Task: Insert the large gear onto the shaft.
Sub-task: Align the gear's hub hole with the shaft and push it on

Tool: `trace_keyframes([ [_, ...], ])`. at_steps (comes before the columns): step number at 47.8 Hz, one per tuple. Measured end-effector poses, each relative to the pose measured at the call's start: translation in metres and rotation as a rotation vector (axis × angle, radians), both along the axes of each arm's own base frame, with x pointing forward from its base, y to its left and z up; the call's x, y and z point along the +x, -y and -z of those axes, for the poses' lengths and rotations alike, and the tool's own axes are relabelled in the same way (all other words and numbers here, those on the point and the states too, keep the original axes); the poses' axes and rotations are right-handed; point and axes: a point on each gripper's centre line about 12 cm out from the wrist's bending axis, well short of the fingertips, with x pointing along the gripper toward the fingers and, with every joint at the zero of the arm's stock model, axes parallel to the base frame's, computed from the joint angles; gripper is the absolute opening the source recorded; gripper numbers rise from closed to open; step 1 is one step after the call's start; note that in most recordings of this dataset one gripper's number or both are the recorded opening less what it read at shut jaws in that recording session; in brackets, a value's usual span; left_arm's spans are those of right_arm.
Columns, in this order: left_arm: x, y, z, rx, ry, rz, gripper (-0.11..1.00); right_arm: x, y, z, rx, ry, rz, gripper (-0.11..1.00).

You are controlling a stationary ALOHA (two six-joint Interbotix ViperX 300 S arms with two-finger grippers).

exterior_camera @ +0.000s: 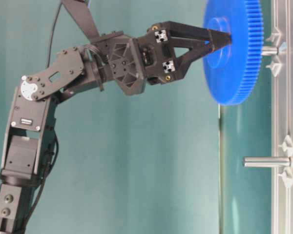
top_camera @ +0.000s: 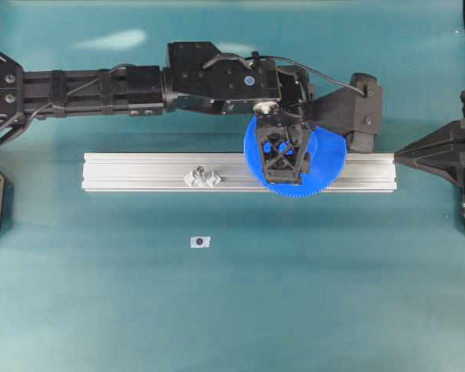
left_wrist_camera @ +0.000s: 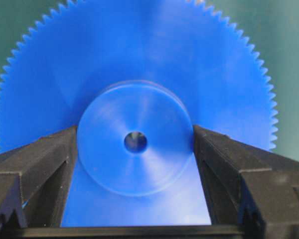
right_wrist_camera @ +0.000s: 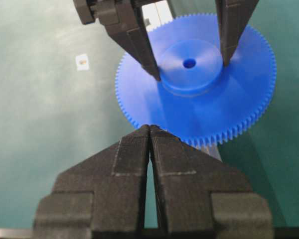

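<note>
The large gear (top_camera: 325, 159) (exterior_camera: 234, 63) (left_wrist_camera: 139, 59) (right_wrist_camera: 199, 109) is a bright-blue toothed disc held flat over the rail. My left gripper (top_camera: 283, 159) (exterior_camera: 219, 39) (left_wrist_camera: 135, 144) (right_wrist_camera: 189, 67) is shut on its raised hub, one finger on each side. In the table-level view the shaft (exterior_camera: 269, 50) sticks out of the rail right under the gear's centre, a short stretch showing between gear and rail. Whether its tip is in the hole I cannot tell. My right gripper (top_camera: 399, 155) (right_wrist_camera: 149, 127) is shut and empty, just off the gear's rim.
The aluminium rail (top_camera: 139, 172) (exterior_camera: 283, 117) lies across the table. A second silvery peg (exterior_camera: 266, 162) (top_camera: 202, 177) with translucent mounts stands bare on it, to the left of the gear. A small white piece (top_camera: 200, 242) (right_wrist_camera: 81, 61) lies on the teal mat.
</note>
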Motion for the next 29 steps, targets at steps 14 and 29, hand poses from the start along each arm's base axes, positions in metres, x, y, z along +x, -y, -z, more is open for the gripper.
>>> trace_keyframes([
  [14, 0.0012, 0.0007, 0.0031, -0.001, -0.004, 0.0, 0.76, 0.0, 0.0, 0.0, 0.0, 0.0, 0.0, 0.09],
  [29, -0.0017, -0.0045, 0.004, -0.006, -0.024, -0.01, 0.77, -0.0001, 0.0, 0.0006, 0.0, -0.002, 0.0, 0.09],
])
